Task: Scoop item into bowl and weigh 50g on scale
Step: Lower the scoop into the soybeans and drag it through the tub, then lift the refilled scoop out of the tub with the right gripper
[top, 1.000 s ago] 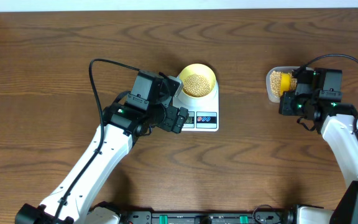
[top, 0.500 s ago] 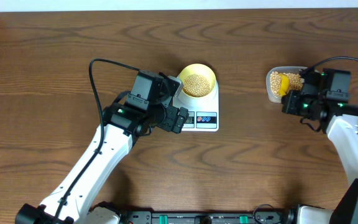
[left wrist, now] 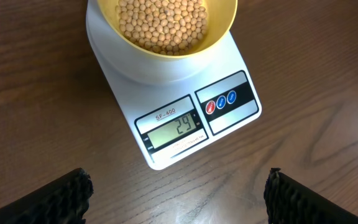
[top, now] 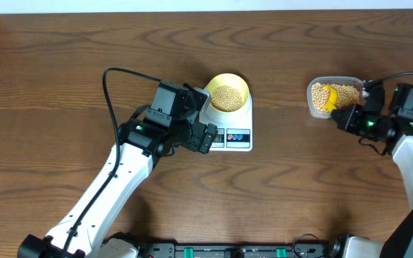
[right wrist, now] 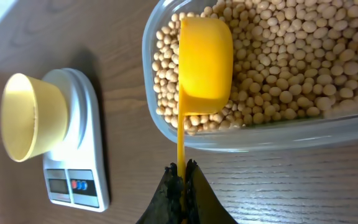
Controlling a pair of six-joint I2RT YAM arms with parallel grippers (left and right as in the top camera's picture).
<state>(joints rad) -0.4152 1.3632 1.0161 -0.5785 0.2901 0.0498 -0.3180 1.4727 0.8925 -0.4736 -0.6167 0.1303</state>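
The pale yellow-green bowl (top: 229,92) sits on the white scale (top: 229,127) and holds beans (left wrist: 161,23). The scale's display (left wrist: 174,130) reads 29. My left gripper (left wrist: 176,190) is open and empty, hovering just in front of the scale (left wrist: 191,118). My right gripper (right wrist: 182,177) is shut on the handle of the yellow scoop (right wrist: 204,65). The scoop's cup lies on its side on the beans (right wrist: 291,68) in the clear tub (top: 333,95). The bowl (right wrist: 33,115) and scale also show at the left of the right wrist view.
The clear plastic tub (right wrist: 160,118) stands at the back right, near the table's far edge. Brown wooden table (top: 63,64) all around. A black cable (top: 110,79) loops above the left arm.
My right gripper has drawn back to the right, with the scoop's cup still in the tub's left part. The left arm, bowl and scale have not moved.
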